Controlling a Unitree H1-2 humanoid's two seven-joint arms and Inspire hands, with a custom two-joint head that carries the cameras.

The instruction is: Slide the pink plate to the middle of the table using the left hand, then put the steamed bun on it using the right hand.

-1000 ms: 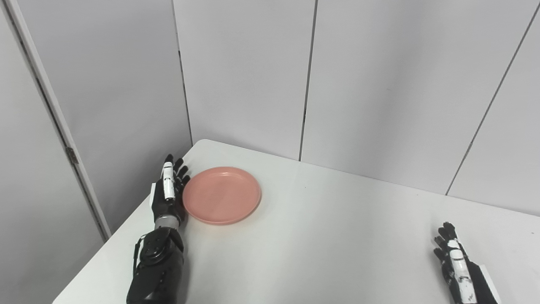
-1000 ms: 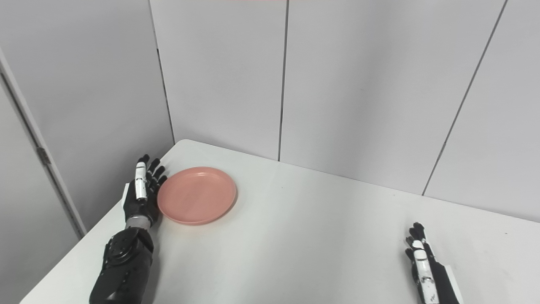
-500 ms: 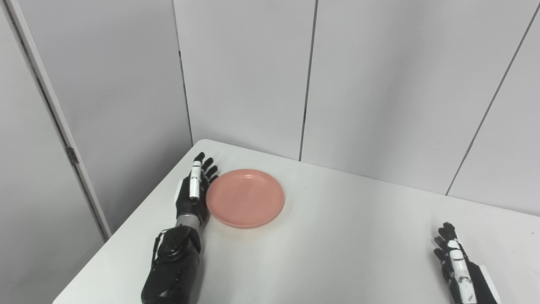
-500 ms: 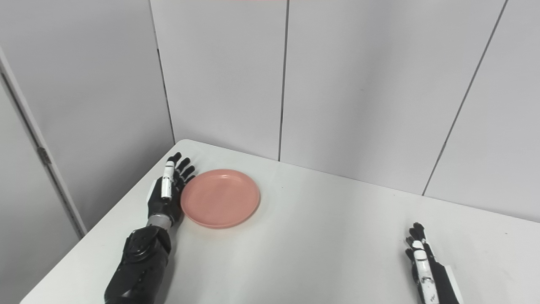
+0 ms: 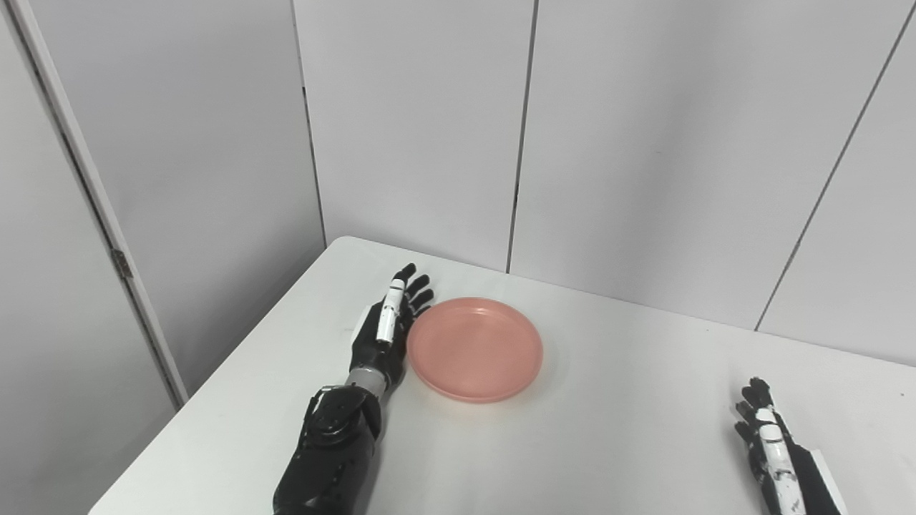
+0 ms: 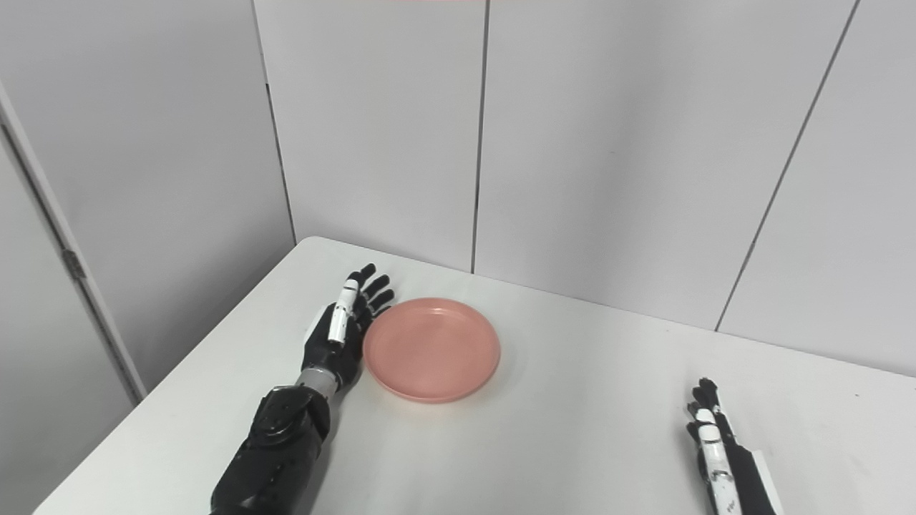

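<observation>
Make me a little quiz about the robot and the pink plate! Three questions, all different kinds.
1. True or false: something is lying on the plate.
2. Which hand is against the plate's rim? A) left hand B) right hand C) both
3. Fill in: the right hand rests near the picture's ______ edge, far from the plate.

Key:
1. False. The plate is bare, and no bun shows in either view.
2. A. The open left hand stands on its edge along the plate's left rim.
3. Right. It lies open, with nothing in it.
</observation>
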